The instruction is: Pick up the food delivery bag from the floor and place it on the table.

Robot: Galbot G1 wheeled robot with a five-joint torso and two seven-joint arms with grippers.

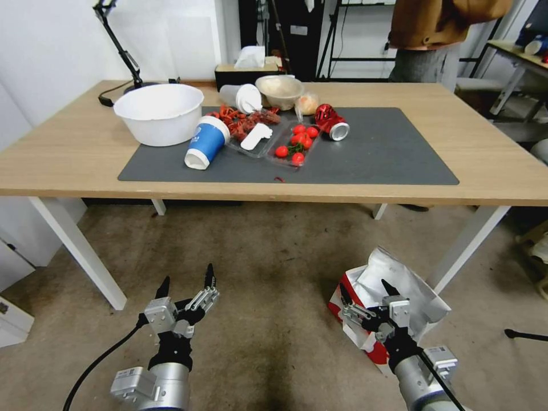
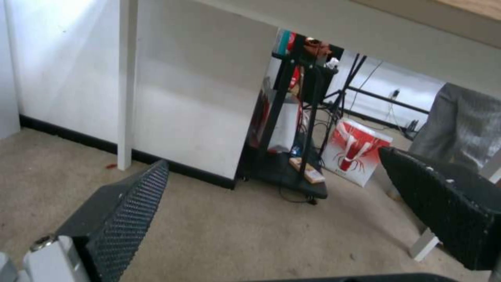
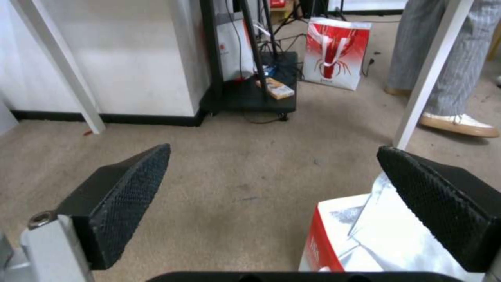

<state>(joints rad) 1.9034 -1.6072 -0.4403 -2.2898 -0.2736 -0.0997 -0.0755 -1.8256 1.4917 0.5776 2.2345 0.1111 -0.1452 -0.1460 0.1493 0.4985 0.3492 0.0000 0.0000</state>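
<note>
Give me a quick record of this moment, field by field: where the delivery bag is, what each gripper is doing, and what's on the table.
bag: food delivery bag stands on the floor beside the table's right front leg, top open, foil lining showing
right gripper: right gripper above the bag's near edge, jaws open, nothing held
left gripper: left gripper low over bare floor, jaws open, nothing held
table: table carries a white bowl, blue cup, tomatoes, red can
task state: bag not yet lifted

White bowl, tipped blue cup, cherry tomatoes, red can lying on grey mat; tissue box, black lamp behind.
</note>
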